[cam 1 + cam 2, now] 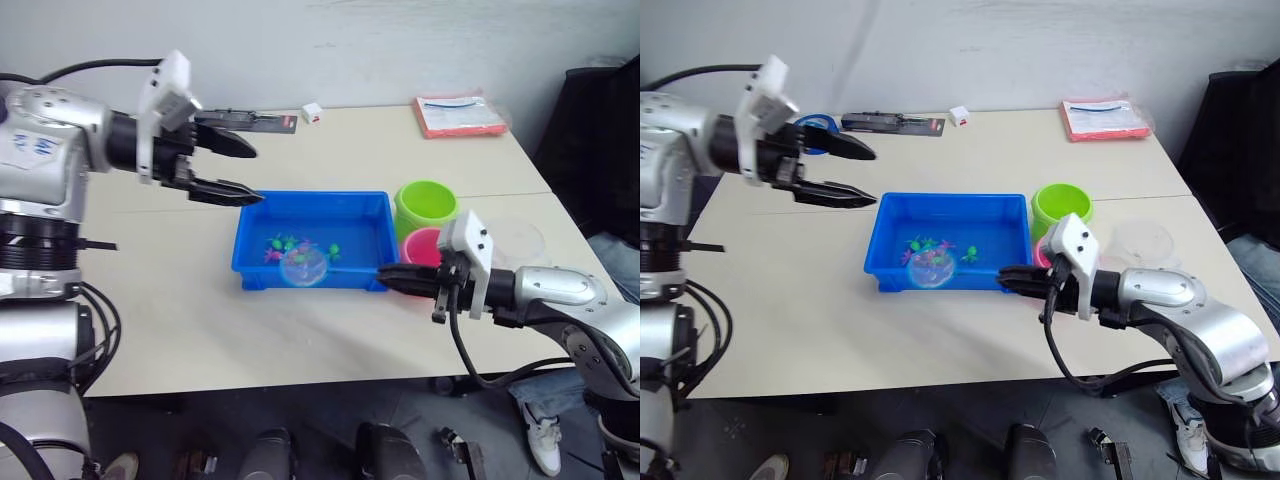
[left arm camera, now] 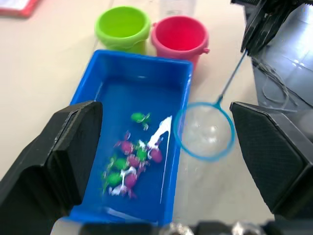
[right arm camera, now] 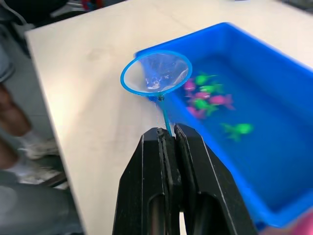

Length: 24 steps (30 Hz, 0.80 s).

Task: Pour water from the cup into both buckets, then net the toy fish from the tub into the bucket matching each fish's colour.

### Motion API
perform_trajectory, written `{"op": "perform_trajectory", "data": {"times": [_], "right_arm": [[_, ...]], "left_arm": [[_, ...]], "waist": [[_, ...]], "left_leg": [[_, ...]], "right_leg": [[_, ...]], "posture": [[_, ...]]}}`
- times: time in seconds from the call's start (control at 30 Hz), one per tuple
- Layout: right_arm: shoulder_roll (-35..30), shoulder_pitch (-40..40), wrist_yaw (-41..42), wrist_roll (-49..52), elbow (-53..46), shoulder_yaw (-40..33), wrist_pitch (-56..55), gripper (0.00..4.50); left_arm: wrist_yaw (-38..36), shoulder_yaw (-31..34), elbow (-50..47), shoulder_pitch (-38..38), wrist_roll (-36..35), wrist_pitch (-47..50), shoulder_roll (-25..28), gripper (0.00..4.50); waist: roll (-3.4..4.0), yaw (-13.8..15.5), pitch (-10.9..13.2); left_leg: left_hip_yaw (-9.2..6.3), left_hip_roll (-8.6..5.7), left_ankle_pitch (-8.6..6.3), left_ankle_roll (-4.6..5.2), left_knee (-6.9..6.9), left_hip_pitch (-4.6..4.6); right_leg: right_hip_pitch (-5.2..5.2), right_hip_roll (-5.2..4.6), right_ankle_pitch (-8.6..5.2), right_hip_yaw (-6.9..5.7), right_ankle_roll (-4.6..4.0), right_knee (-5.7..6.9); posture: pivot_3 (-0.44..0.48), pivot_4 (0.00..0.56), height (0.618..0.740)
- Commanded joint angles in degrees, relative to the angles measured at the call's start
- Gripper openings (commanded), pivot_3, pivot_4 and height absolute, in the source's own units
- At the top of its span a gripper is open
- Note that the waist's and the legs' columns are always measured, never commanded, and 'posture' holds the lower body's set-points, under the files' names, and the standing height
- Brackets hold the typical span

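Right hand [image 3: 168,134] pinches the net [image 3: 156,73] by its handle.
Your ring hangs ahead of that hand over the tub [image 1: 250,262] rim, poised for fish [image 2: 128,164]; left hand [image 1: 232,168] wide, clear.

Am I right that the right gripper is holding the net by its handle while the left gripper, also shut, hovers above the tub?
Not quite: the left gripper is open, its jaws spread wide apart in the left wrist view. The rest stands: the right gripper is shut on the handle of the net, and the left gripper hovers above the tub.
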Motion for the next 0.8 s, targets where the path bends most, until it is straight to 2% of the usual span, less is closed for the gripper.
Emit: {"op": "perform_trajectory", "data": {"times": [0.03, 0.27, 0.4, 0.8], "right_arm": [[-0.61, -2.52, -1.15, -3.86, 0.92, -1.41, -3.49, 0.78], [-2.06, -6.7, -0.61, -15.64, 4.41, 3.76, -10.77, 0.78], [-1.18, -8.32, -0.27, -20.98, 5.52, 7.83, -14.0, 0.78], [6.21, -11.96, -6.43, -34.37, 11.66, 16.24, -13.14, 0.78]], "left_arm": [[1.58, 2.94, -2.12, 5.75, 0.03, -1.0, 3.47, 4.48], [6.78, 9.95, -10.78, 18.29, -5.05, 2.5, 3.92, 4.48], [8.54, 12.01, -13.2, 23.76, -6.3, 1.39, 4.18, 4.48], [11.64, 11.81, -14.51, 29.32, -6.09, -0.56, 5.44, 4.48]], "waist": [[0.0, 0.01, 0.0], [-0.11, 0.2, 0.04], [-0.06, -0.04, 0.03], [-0.05, -0.6, 0.03]], "left_leg": [[0.01, 0.0, 0.0, 0.0, 0.0, 0.02], [-0.07, -0.04, -0.02, 0.0, 0.07, -0.08], [-0.02, -0.03, -0.03, -0.04, 0.05, -0.01], [0.0, -0.05, 0.0, -0.11, 0.04, 0.01]], "right_leg": [[0.0, -0.01, -0.01, 0.04, -0.01, 0.02], [-0.06, -0.08, -0.04, 0.11, -0.07, 0.12], [-0.05, -0.14, -0.04, 0.09, -0.08, 0.14], [-0.08, -0.37, -0.06, 0.05, -0.12, 0.24]], "posture": [[0.0, 0.15, 0.737], [0.0, 0.15, 0.737], [0.0, 0.15, 0.737], [0.0, 0.15, 0.737]]}}
